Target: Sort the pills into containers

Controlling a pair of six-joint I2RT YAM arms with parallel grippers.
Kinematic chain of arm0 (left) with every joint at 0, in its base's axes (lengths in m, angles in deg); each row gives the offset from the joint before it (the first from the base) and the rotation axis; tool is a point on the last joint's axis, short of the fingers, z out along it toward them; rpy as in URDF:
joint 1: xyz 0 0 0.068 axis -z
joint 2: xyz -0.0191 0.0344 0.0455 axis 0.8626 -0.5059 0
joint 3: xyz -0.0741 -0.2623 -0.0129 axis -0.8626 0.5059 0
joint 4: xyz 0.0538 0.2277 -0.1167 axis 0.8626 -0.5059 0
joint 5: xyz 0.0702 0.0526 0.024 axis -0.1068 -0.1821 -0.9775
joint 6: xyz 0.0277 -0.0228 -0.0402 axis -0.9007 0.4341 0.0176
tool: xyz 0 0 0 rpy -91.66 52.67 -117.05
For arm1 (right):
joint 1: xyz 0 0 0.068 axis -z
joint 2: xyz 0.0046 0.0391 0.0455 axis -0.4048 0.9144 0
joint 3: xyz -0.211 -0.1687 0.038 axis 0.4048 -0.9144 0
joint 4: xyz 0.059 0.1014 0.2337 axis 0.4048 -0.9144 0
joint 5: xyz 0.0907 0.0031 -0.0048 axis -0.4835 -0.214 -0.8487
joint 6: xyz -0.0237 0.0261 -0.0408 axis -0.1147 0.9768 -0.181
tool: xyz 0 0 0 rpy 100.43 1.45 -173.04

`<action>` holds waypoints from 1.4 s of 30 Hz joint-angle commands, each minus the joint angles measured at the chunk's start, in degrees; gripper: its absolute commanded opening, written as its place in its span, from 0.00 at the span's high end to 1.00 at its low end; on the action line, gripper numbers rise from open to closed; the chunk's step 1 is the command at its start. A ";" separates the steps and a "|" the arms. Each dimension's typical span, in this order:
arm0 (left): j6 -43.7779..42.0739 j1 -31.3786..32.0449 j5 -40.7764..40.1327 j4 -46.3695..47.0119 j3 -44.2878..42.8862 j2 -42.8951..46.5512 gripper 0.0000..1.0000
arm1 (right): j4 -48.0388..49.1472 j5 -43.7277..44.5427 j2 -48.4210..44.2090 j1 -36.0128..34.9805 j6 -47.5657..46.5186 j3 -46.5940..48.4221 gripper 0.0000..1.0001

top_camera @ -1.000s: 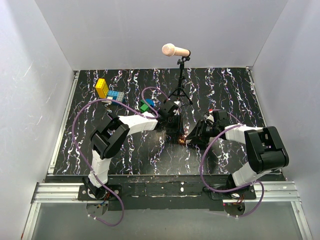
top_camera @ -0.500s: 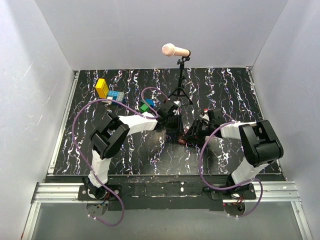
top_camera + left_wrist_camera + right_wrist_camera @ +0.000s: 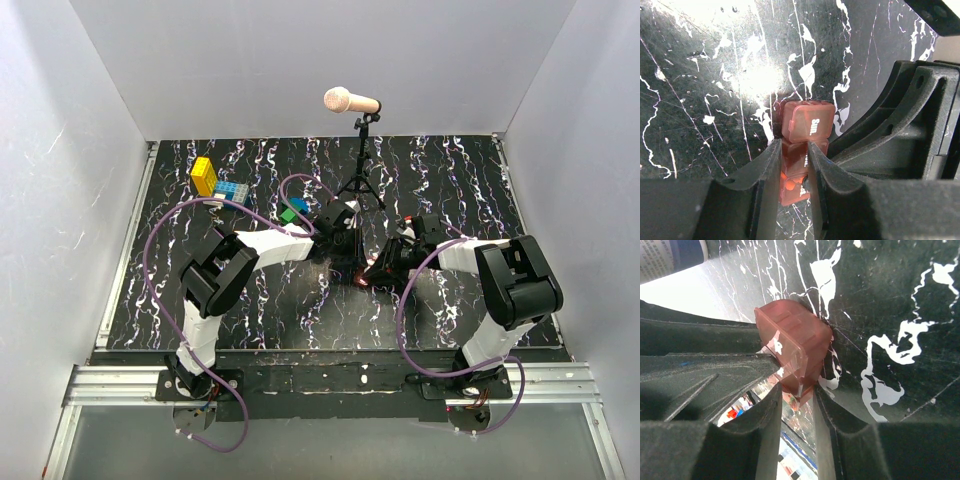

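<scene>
Table (image 3: 690, 75): both hands (image 3: 792, 165) (image 3: 796, 400) clamp box (image 3: 807, 122).

The end lid (image 3: 808, 121) of the pill box (image 3: 796, 161) reads "Sun."

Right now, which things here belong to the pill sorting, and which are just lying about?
Job: pill organizer, held by left hand and right hand; labelled bottle, probably.
Lying about: yellow block, blue block, green block, microphone on its stand.

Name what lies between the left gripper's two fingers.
The reddish-brown pill box, one lid marked Sun., lies between the left gripper's fingers, touching both; the left wrist view shows it.
</scene>
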 commanded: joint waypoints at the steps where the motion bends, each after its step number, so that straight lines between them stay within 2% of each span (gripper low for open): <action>1: -0.92 0.98 -0.79 -4.79 2.47 -1.70 0.80 | -2.57 6.83 1.27 -0.98 -2.70 0.54 0.76; 8: -1.36 0.89 -0.79 -4.53 1.94 -0.12 0.76 | -4.31 5.33 -5.93 -0.98 -3.58 1.59 0.67; 11: -2.06 0.89 -0.79 -4.45 1.42 1.28 0.69 | -7.04 5.86 -9.18 -1.07 -4.11 2.90 0.56; 18: -2.50 0.89 -1.14 -2.86 1.68 6.29 0.60 | -12.22 7.18 -15.51 -0.98 -4.90 4.84 0.34; 24: -2.24 0.89 -1.23 -0.05 2.91 12.79 0.43 | -15.04 8.58 -24.11 -0.98 -5.60 4.32 0.16; 30: -1.98 0.19 0.17 0.83 2.91 18.85 0.26 | -17.15 10.78 -31.85 -0.81 -6.22 4.58 0.08; 33: -2.06 -0.16 -0.26 1.18 2.91 21.49 0.11 | -17.06 11.31 -34.06 -0.80 -6.13 4.84 0.07; 36: -1.71 -1.04 -0.52 1.01 3.17 24.04 0.02 | -18.12 11.22 -34.41 -0.72 -6.57 5.81 0.05; 42: -1.36 -5.60 0.71 0.83 5.10 28.79 0.02 | -18.82 11.40 -34.59 -0.63 -6.83 6.60 0.04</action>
